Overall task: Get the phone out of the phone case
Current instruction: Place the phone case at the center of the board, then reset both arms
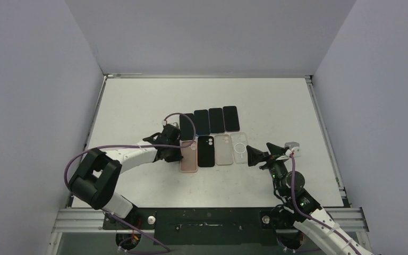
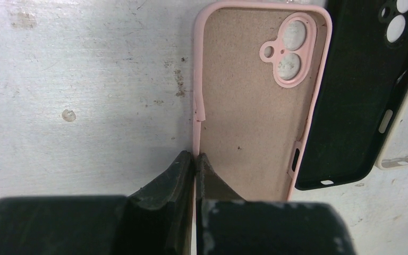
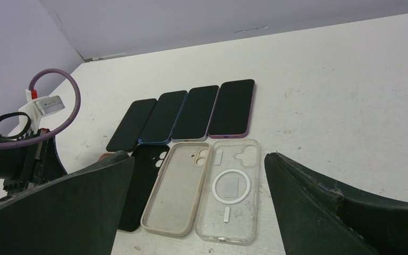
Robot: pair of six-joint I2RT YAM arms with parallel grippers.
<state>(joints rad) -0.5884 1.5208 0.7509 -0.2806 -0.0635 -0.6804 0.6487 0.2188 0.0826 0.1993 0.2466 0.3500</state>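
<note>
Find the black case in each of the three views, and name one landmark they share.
Top: black case in the near row, second from left.
Left wrist: upper right, beside the pink case.
Right wrist: lower left, partly hidden.
Landmark: the beige case, on its right in every view.

Light falls soft and even from above onto my white table, bright but without hard glare, and the walls read pale lilac. Shadows are faint: only a thin dark line under the black case in my left wrist view. My left fingers sit so close to the lens that they blur into black, while the pink case stays sharp. My right fingers loom dark and slightly soft; the phones carry a dull sheen.
</note>
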